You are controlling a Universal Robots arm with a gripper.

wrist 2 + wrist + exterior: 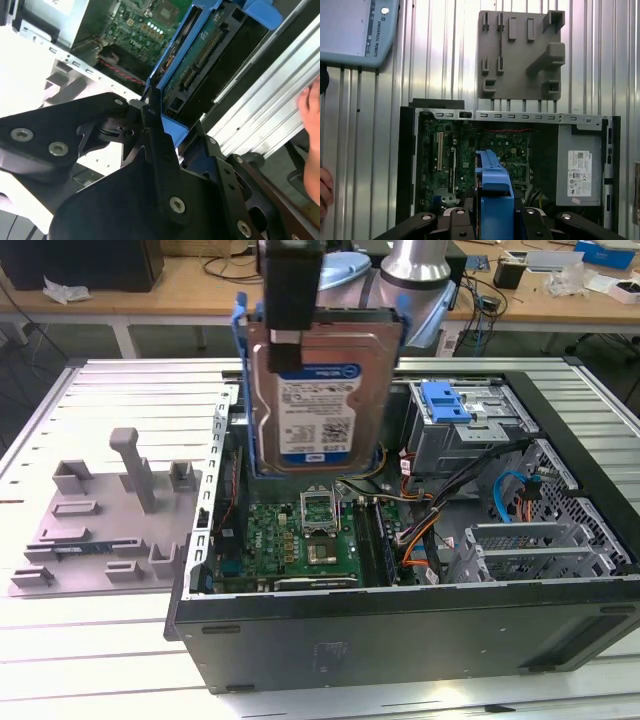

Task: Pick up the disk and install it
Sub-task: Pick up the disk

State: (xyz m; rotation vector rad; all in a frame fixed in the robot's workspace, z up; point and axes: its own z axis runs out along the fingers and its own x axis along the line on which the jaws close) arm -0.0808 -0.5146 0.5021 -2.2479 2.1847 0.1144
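The disk (318, 400) hangs upright above the open computer case (400, 630), the gripper (283, 338) clamped on its top edge, likely to clear the walls, with the drive cage (470, 425) at its 3 o'clock in the exterior view.

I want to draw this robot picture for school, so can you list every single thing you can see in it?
table: one, silver, ribbed, under everything
computer case: one, black, open on the table
disk: one, silver in blue carrier, held above the computer case
motherboard: one, green, inside the computer case
power supply: one, grey, inside the computer case
blue latch: one, bright blue, inside the computer case
cables: several, orange, blue, black, inside the computer case
fixture plate: one, grey, on the table, exterior view's left of the computer case
person's hand: one, beside the table
arm: one, silver, above the computer case
end effector: one, black, shut on the disk
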